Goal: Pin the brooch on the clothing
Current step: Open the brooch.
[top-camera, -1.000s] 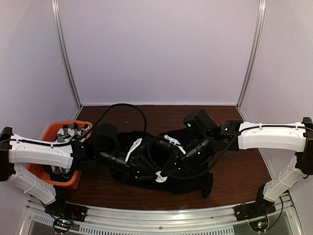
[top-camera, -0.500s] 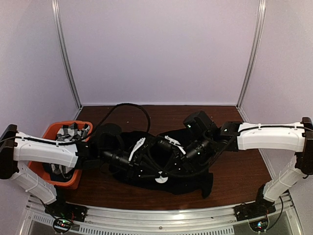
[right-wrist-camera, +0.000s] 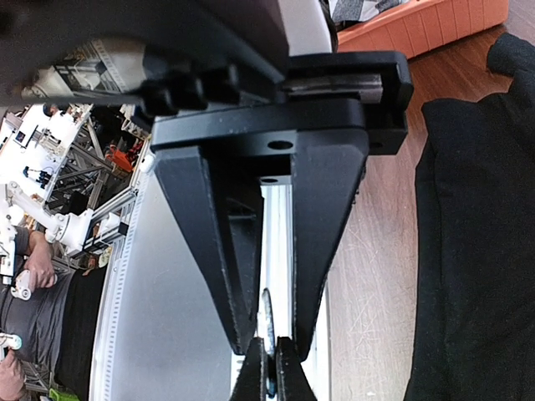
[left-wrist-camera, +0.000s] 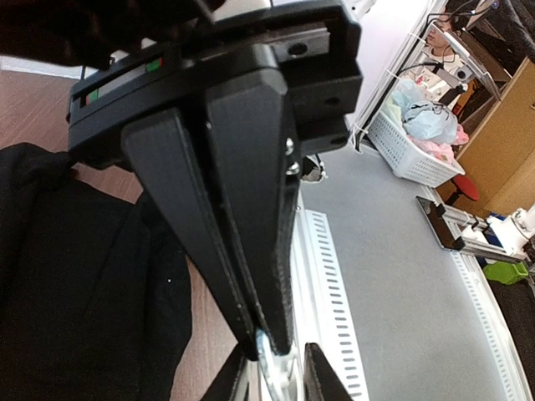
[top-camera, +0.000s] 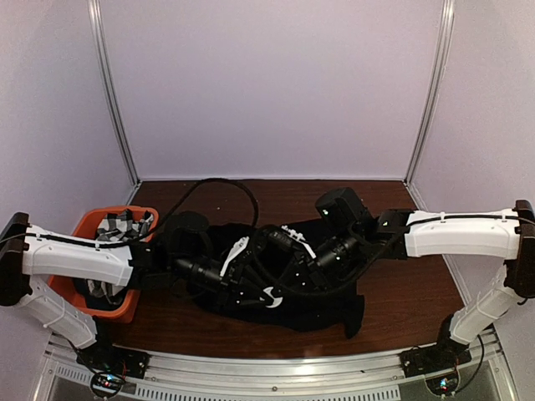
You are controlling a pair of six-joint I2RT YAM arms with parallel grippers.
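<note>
The clothing (top-camera: 328, 311), a black T-shirt, lies bunched on the brown table between the two arms; it also shows as the clothing (left-wrist-camera: 75, 276) and the clothing (right-wrist-camera: 476, 251). Above its front part both grippers meet on the small round white brooch (top-camera: 272, 297). My left gripper (top-camera: 262, 292) is shut on the brooch (left-wrist-camera: 266, 355), whose thin pale edge sticks out between the tips. My right gripper (top-camera: 282, 290) is open around the same brooch (right-wrist-camera: 267, 313) from the other side. The left fingertips (right-wrist-camera: 255, 372) show at the bottom of the right wrist view.
An orange bin (top-camera: 84, 230) holding black-and-white checked cloth (top-camera: 125, 225) stands at the left edge. A black cable (top-camera: 213, 181) loops across the back of the table. A metal rail (top-camera: 276, 369) runs along the near edge.
The left gripper has moved right toward the right gripper. The brooch has shifted slightly up and left. The left gripper keeps its hold.
</note>
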